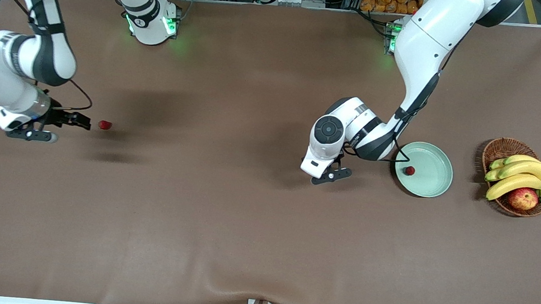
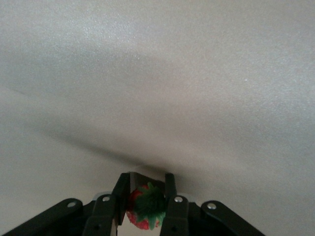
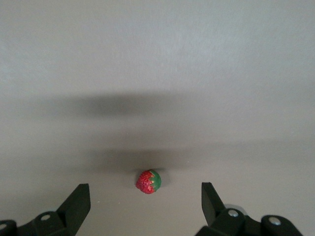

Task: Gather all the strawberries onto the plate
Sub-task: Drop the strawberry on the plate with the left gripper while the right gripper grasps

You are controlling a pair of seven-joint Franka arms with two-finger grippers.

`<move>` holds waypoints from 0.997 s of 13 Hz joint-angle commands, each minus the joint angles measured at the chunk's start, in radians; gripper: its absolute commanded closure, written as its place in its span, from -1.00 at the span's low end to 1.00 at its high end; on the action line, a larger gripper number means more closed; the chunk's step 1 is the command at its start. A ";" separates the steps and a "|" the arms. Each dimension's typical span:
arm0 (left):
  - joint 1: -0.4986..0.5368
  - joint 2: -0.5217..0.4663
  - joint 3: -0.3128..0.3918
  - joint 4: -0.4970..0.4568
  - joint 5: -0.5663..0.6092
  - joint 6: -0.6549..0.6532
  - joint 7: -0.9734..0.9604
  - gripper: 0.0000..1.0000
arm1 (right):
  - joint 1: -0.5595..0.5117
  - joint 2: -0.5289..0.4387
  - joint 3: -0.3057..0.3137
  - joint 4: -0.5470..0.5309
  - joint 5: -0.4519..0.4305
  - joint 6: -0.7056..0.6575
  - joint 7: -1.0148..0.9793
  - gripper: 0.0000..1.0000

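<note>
I count 3 strawberries: 1 in the plate (image 1: pixel 424 169) at (image 1: pixel 410 170), 1 on the table near my right gripper (image 1: pixel 79 121) at (image 1: pixel 104 124), 1 between fingers of my left gripper (image 2: pixel 143 202) at (image 2: pixel 146 206). Plates: 1. Baskets: 1 (image 1: pixel 502 149), w/ 3 bananas (image 1: pixel 523 169) and 1 apple (image 1: pixel 522 198). Arms: 2.

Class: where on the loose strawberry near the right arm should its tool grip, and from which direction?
Grip the strawberry across its red sides, coming straight down: it lies on its side, clear all round, and the open right tool is not yet around it.
</note>
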 commanded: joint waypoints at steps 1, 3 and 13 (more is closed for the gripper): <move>0.039 -0.047 0.005 -0.009 0.026 -0.026 0.022 1.00 | 0.008 -0.030 -0.011 -0.149 -0.034 0.166 -0.006 -1.00; 0.076 -0.093 0.001 -0.008 0.026 -0.076 0.063 1.00 | 0.004 -0.005 -0.011 -0.157 -0.034 0.196 -0.006 -0.98; 0.455 -0.248 -0.002 -0.106 0.028 -0.209 0.607 1.00 | -0.007 0.113 -0.008 -0.225 -0.031 0.403 -0.018 -0.46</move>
